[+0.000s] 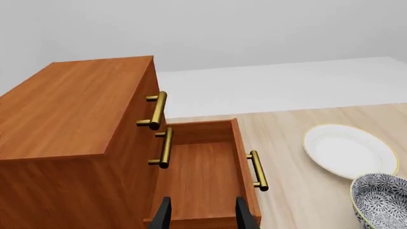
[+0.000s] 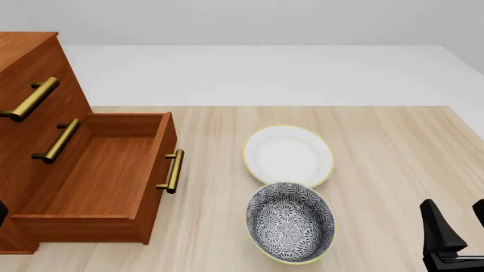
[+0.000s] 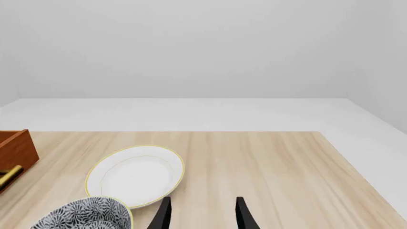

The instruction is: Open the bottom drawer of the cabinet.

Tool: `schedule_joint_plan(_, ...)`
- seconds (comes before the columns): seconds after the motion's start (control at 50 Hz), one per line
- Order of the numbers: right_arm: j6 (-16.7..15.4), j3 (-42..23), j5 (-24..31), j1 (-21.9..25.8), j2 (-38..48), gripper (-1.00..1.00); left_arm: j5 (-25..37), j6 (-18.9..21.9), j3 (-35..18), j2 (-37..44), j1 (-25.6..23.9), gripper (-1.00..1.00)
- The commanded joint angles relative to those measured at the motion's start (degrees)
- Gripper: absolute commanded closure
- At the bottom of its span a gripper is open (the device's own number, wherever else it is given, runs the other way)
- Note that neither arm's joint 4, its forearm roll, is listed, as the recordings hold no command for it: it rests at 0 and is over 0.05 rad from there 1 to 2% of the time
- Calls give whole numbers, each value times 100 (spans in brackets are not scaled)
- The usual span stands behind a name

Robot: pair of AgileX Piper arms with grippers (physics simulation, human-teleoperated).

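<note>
Wooden bottom drawer (image 2: 106,175) juts from the cabinet (image 2: 30,102); left tool (image 1: 198,214) clear of it and right tool (image 3: 202,212) both gape, holding nothing.

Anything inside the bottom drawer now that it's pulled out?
The bottom drawer shows only bare wooden floor. Its rear end, under the cabinet, is hidden.

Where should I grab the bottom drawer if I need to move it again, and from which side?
Take the bottom drawer by its brass bar handle on the front panel. The bar stands off the wood on two posts, leaving a gap for fingers. Come from the bowl side with the open left gripper, fingers straddling the bar across its length.
</note>
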Motion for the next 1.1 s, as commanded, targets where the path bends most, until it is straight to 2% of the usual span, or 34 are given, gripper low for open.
schedule_joint_plan(0.02, 0, 0, 0, 0, 0, -100, 18, 34, 33, 0, 24, -100)
schedule_joint_plan(0.26, 0, 0, 0, -1, 0, -100, 13, 142, 170, 0, -89, -100)
schedule_joint_plan(0.34, 1, 0, 0, -1, -1, -100, 21, 39, 87, 0, -79, -100)
schedule_joint_plan(0.64, 1, 0, 0, 1, 1, -100, 100, 90, -46, 0, -297, -100)
schedule_joint_plan(1.1, 1, 0, 0, 0, 1, -100, 31, 186, 206, 0, -580, -100)
